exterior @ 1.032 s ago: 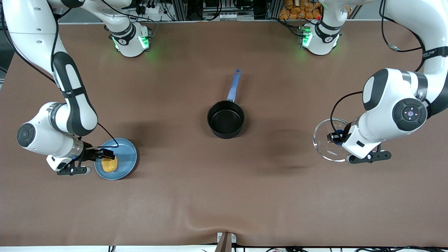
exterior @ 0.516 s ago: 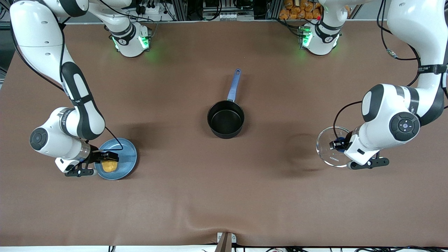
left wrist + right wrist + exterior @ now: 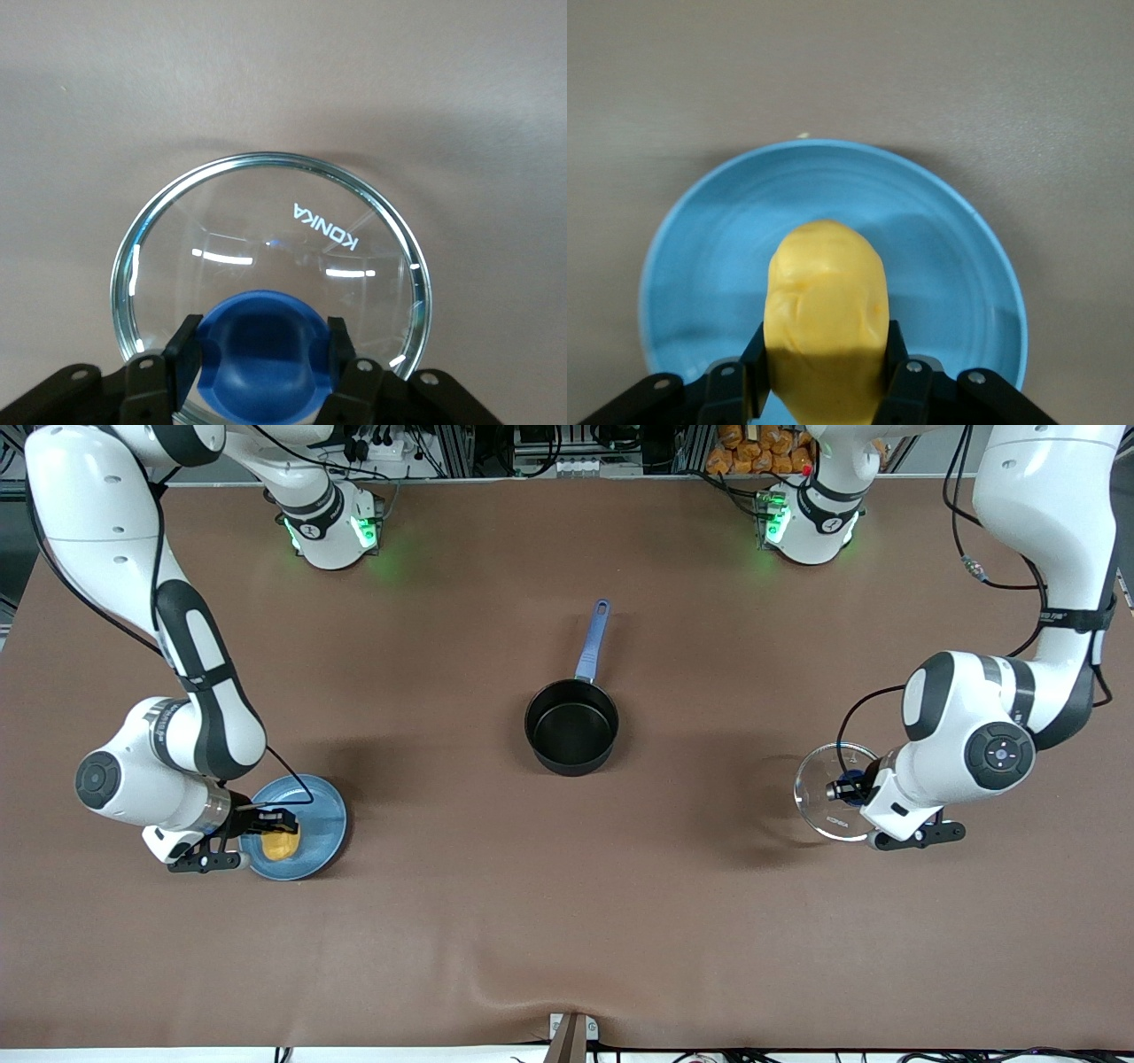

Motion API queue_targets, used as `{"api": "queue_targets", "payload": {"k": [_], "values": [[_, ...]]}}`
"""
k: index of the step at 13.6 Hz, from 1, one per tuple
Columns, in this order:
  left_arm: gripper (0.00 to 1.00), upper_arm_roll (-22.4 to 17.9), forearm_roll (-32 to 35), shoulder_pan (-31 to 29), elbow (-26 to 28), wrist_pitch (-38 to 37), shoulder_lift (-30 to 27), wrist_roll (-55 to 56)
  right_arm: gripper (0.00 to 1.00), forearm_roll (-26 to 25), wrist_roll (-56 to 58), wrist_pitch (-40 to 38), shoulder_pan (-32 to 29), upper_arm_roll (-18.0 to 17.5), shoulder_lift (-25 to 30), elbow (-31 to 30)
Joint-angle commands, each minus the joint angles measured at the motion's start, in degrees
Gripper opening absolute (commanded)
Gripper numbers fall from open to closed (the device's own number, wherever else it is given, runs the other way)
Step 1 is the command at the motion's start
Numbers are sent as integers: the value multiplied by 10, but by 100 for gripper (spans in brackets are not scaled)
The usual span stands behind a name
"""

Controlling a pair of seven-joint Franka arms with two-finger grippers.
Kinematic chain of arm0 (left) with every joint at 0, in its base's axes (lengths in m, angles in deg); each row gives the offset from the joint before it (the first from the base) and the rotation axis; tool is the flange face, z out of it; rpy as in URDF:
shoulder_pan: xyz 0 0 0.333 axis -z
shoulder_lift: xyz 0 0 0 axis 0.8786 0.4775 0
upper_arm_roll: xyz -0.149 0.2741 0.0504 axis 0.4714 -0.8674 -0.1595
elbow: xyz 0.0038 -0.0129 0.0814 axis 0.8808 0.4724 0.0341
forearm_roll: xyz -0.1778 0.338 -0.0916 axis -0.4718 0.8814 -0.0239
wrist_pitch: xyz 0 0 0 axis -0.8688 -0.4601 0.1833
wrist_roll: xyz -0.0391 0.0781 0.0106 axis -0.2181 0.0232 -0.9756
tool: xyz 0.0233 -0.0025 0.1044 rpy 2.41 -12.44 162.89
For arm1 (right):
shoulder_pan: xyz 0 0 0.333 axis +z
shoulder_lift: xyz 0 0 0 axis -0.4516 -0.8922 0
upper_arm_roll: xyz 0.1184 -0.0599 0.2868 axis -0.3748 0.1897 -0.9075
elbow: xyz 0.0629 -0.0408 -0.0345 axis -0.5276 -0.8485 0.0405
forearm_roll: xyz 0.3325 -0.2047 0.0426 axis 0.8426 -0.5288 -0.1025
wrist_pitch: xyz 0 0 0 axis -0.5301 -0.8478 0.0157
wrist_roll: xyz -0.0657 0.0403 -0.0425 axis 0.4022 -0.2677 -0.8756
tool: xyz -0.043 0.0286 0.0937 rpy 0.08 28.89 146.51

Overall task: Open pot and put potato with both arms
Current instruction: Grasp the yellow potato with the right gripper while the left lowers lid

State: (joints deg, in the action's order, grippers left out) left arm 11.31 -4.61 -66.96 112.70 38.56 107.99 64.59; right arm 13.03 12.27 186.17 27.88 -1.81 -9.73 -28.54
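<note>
The black pot [image 3: 571, 731] stands open in the middle of the table, its blue handle [image 3: 592, 642] pointing toward the robots' bases. My left gripper [image 3: 846, 788] is shut on the blue knob [image 3: 261, 354] of the glass lid [image 3: 819, 797], holding it low at the left arm's end of the table; the lid fills the left wrist view [image 3: 266, 239]. My right gripper [image 3: 276, 828] is shut on the yellow potato [image 3: 283, 846], which sits over the light-blue plate [image 3: 323, 824]. In the right wrist view the fingers [image 3: 757, 367] press both sides of the potato [image 3: 824, 301].
The plate [image 3: 948, 266] lies at the right arm's end of the table, nearer the front camera than the pot. The brown mat has a raised wrinkle [image 3: 567, 992] at its front edge. Both arm bases stand along the top edge.
My right gripper has come down around the potato on the plate. My left arm has shifted a little with the lid still held by its knob.
</note>
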Motion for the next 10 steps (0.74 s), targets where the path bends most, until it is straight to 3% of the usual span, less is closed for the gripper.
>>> {"api": "queue_targets", "payload": {"k": [1,4,10], "values": [[0,6,11,-14,50,34,-25,-7,0,6,-67,-77,23,1,79,-6],[0,6,12,-23,81,63,-33,-7,0,-37,-207,-130,79,1,125,6],[0,5,12,-24,97,99,-26,-9,0,-66,-491,-142,243,-1,120,56]]}}
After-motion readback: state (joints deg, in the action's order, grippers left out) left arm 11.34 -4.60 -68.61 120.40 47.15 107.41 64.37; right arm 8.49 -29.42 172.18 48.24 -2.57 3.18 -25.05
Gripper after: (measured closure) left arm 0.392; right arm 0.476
